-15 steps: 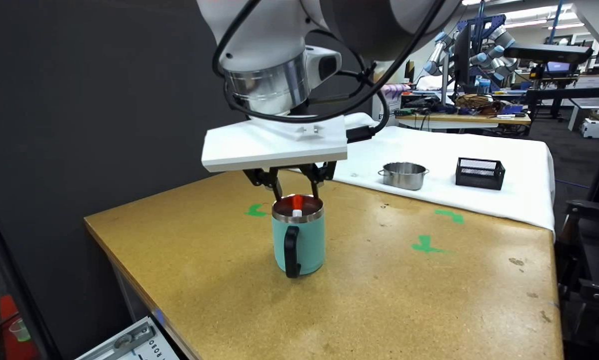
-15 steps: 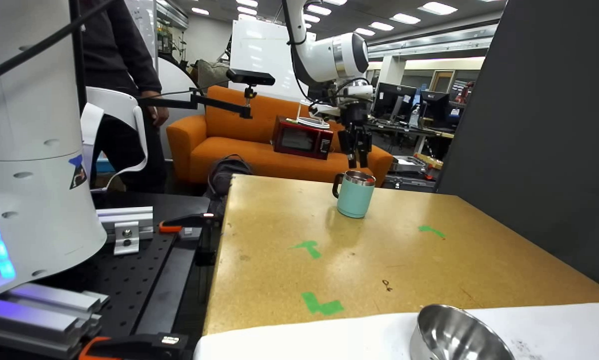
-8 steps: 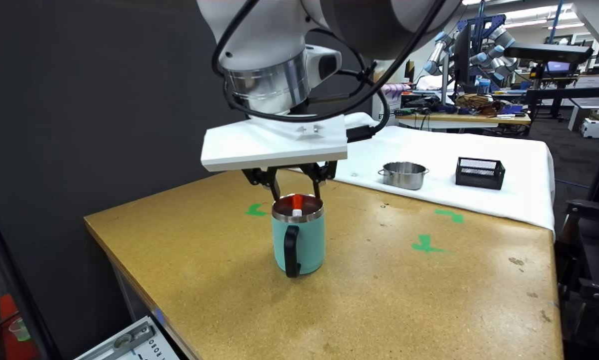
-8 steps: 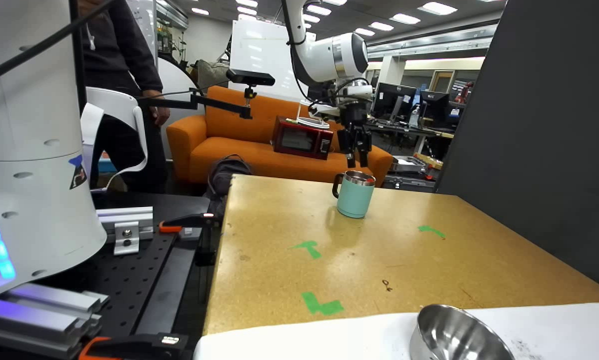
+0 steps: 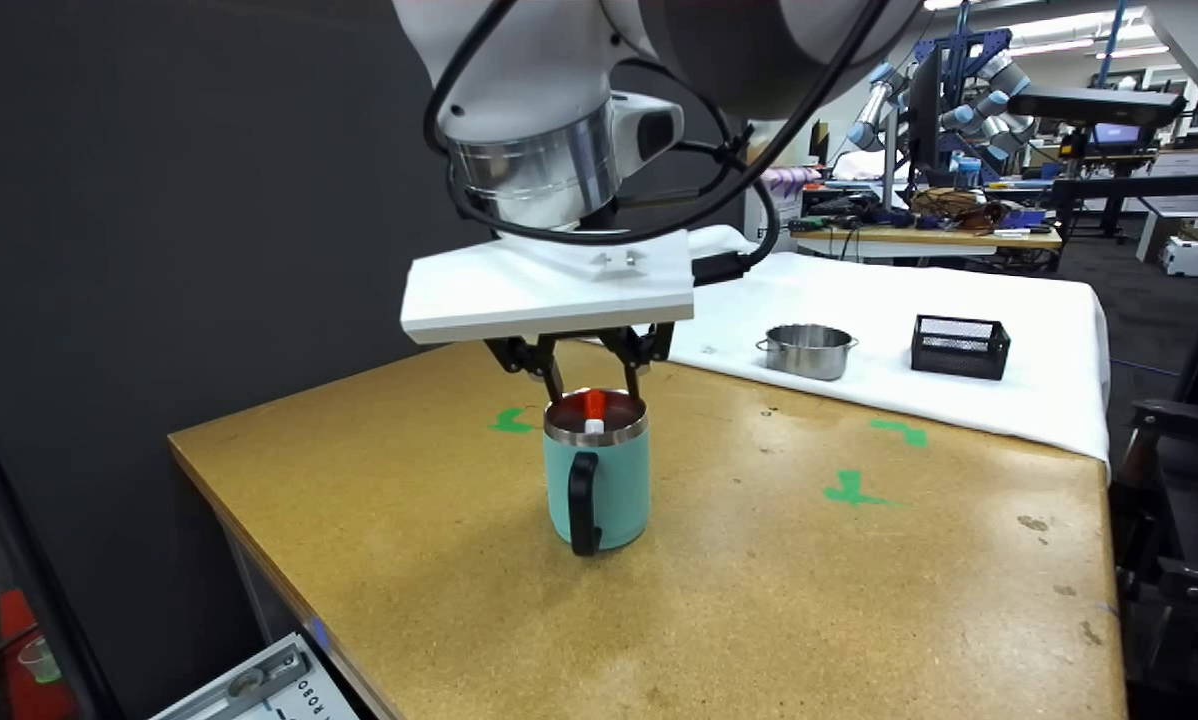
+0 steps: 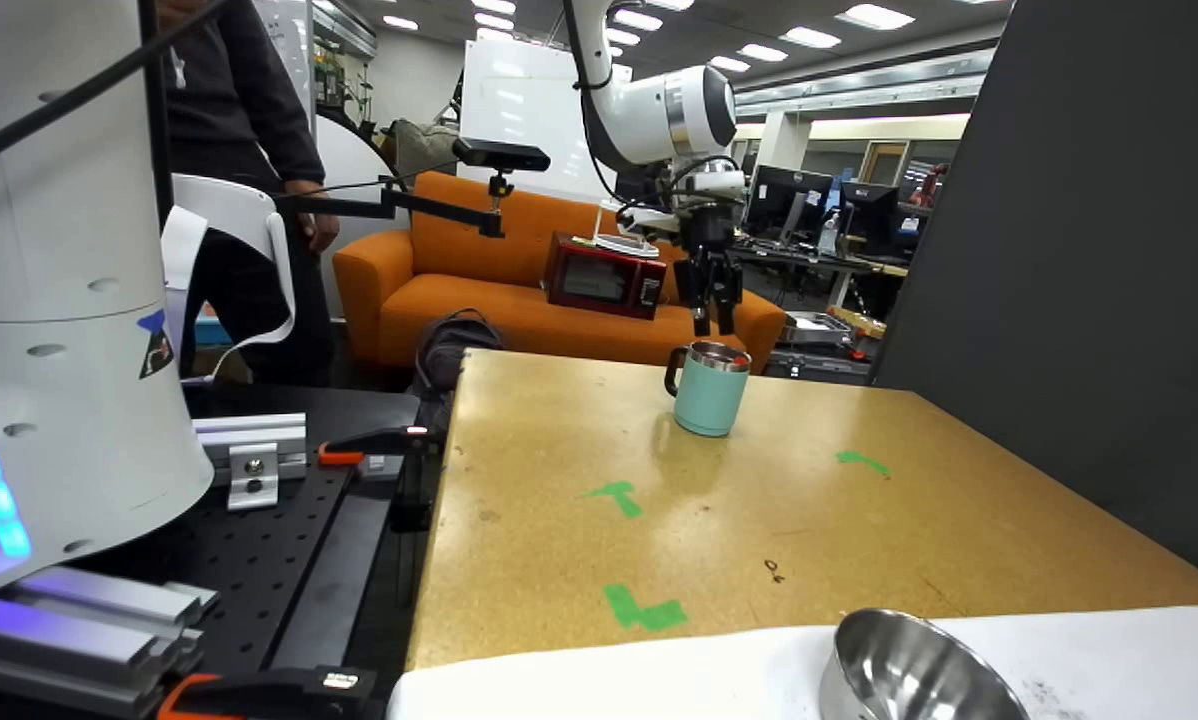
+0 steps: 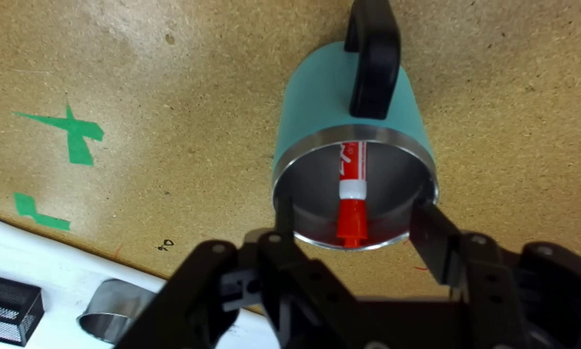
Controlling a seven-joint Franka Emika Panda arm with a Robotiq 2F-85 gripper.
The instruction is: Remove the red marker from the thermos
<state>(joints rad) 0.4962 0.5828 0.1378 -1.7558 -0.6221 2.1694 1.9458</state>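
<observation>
The thermos, a teal mug with a metal rim and black handle, stands upright on the wooden table in both exterior views [image 5: 624, 490] [image 6: 709, 400] and the wrist view [image 7: 319, 92]. The red marker [image 7: 352, 218] leans inside it, red cap up with a white band below. Its lower end is hidden in the mug; it also shows in both exterior views [image 5: 595, 405] [image 6: 740, 360]. My gripper [image 7: 352, 202] is open and empty, pointing down just above the rim [image 6: 714, 330]. Its fingers stand apart on either side of the marker, not touching it. It also shows over the mug [image 5: 595, 398].
A round metal tin [image 5: 809, 352] and a black mesh basket [image 5: 961, 347] stand on a white cloth [image 5: 1044, 400] beside the wooden table [image 5: 809, 620]. Green tape marks [image 7: 77, 133] lie on the tabletop. A dark panel [image 6: 1089, 300] rises along one side.
</observation>
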